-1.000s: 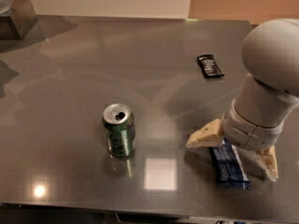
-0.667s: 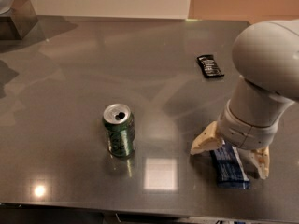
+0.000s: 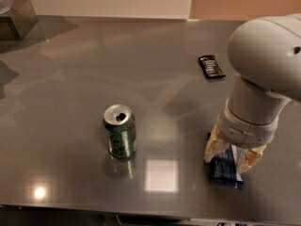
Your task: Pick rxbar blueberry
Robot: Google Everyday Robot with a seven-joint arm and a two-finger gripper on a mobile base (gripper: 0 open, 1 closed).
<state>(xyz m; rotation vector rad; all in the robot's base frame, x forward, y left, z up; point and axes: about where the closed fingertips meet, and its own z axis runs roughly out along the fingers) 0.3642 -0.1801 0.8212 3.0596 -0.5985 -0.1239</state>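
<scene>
The rxbar blueberry point(image 3: 226, 174), a flat dark blue wrapper with a pale panel, lies on the grey table point(image 3: 70, 79) at the front right. My gripper point(image 3: 229, 161) comes straight down on it from the big grey-white arm point(image 3: 263, 69). Its cream fingers point(image 3: 212, 148) press against the bar's two long sides, with the bar's near end sticking out below them. The bar's far end is hidden under the wrist.
A green soda can point(image 3: 120, 131) with an open top stands upright left of the bar. A smaller black wrapped bar point(image 3: 211, 66) lies further back on the right. A dark block point(image 3: 16, 18) sits at the far left corner. The table's front edge is close below the bar.
The fingers were spread wide either side of the blue bar; they have drawn together onto it. The arm has stayed almost still over the bar.
</scene>
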